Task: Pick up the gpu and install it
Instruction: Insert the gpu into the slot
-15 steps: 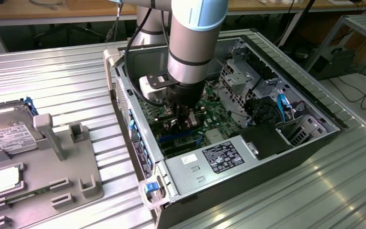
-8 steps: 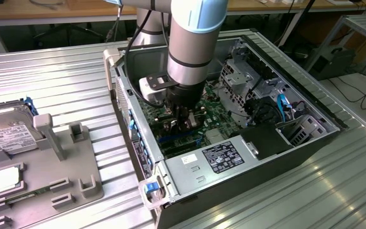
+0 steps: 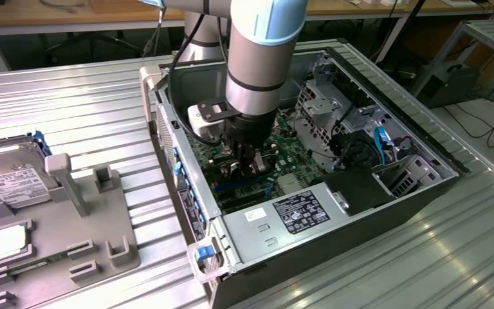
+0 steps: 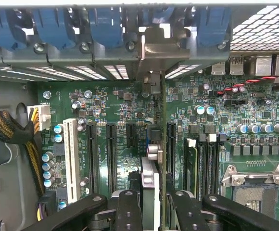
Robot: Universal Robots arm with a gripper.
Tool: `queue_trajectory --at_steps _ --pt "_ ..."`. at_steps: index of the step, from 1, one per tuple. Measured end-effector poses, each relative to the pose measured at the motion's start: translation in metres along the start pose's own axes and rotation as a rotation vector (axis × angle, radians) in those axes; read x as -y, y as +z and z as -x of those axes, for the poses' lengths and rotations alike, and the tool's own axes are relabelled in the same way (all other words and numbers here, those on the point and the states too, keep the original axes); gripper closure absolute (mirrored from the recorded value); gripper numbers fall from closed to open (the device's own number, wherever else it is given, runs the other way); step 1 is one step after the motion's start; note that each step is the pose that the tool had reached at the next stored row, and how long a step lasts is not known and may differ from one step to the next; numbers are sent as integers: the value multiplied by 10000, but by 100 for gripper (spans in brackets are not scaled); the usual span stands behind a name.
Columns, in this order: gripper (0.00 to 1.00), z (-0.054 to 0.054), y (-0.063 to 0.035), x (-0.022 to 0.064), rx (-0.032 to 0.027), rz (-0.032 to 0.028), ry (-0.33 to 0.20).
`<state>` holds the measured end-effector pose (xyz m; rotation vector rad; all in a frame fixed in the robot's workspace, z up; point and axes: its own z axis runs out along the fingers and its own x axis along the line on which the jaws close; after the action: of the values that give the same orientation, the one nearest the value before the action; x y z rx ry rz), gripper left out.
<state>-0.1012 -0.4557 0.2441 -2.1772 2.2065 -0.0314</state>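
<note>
The gripper (image 4: 151, 204) is clamped on the gpu (image 4: 163, 144), which stands on edge between its fingers, over the motherboard (image 4: 115, 101) inside the computer case (image 3: 256, 238). Whether the card's lower edge sits in a slot cannot be determined; in the exterior view the arm (image 3: 260, 58) hides the card.

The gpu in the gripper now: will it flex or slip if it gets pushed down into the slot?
The gpu is probably stiff: it stands edge-on, straight along its visible length. Held between the gripper fingers across its cooler and board together, it could twist under sideways force. Its metal bracket sits by the case's rear slots, so catching there seems possible.
</note>
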Motion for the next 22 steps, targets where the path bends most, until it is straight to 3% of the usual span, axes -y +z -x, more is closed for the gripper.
queue_trajectory --at_steps 7,9,15,22 --pt "72 0 1 -14 0 1 0" --pt "72 -1 5 -15 -3 170 3" --pt "72 3 -8 -3 -20 167 -1" --pt "72 -3 14 -5 -24 204 -72"
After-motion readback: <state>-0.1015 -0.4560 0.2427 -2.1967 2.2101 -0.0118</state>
